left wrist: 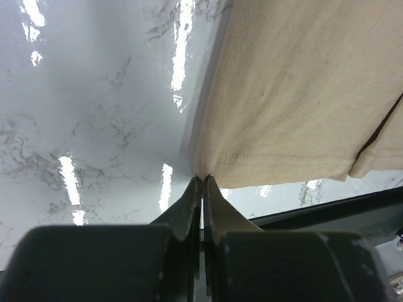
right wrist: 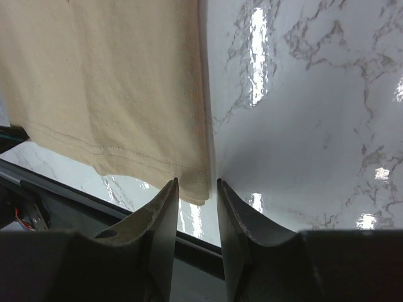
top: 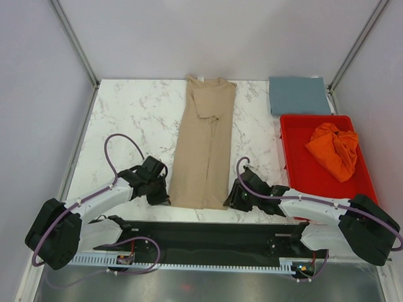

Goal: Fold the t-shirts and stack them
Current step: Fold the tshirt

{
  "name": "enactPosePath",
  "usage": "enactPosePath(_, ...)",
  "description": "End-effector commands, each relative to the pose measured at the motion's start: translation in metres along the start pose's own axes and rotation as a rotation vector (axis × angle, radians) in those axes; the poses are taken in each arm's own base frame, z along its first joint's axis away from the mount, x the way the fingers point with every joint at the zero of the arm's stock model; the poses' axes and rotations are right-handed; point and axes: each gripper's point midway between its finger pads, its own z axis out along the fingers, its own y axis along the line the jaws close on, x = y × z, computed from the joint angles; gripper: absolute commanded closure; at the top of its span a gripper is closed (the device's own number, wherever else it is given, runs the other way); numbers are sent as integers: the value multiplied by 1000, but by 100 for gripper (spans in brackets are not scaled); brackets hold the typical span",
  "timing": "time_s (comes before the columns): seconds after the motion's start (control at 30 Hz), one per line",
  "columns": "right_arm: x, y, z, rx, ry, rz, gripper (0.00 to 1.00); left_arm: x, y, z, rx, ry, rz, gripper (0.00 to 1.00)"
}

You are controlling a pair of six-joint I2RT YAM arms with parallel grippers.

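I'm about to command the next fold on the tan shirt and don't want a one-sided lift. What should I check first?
1. Left gripper shut at the near-left hem corner of the long, flat tan cloth t-shirt: ok.
2. Cloth actually pinched in it: cannot tell.
3. Right gripper closed on the near-right corner: not ok; its jaws are open, one either side of the corner.
4. Folded slate blue-grey t-shirt out of the fold path: ok, far right.
5. Crumpled bright orange t-shirt out of the way: ok, inside the rigid red plastic tray.
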Motion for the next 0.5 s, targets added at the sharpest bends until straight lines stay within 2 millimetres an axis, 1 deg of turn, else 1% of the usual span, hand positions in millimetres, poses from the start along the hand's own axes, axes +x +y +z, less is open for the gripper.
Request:
enactPosePath(0.0,6,-12,3,53,0,15,62,-1,-9,-2,44,-3,1,98)
enactPosePath(0.07,9,-16,5,68,9,12,65,-2,-15,-3,79,-9,7,98)
enactPosePath(0.13,11,-15,6,71,15,3,67,-2,-18,-5,100,-17,4,98)
enactPosePath(0.2,11,-13,7,69,15,-4,73,-1,-22,-6,121,-13,-1,98)
enactPosePath(0.23,11,-12,6,64,15,-5,77,1,-23,-7,129,-2,-2,98)
enactPosePath(0.27,11,-10,5,58,13,-5,88,1,-25,-7,138,-3,-1,98)
enactPosePath(0.37,12,-15,0,69,15,-10,100,4,-31,-11,175,12,4,98)
enactPosePath(0.47,15,-19,-10,71,25,-13,100,7,-39,-19,217,9,22,98)
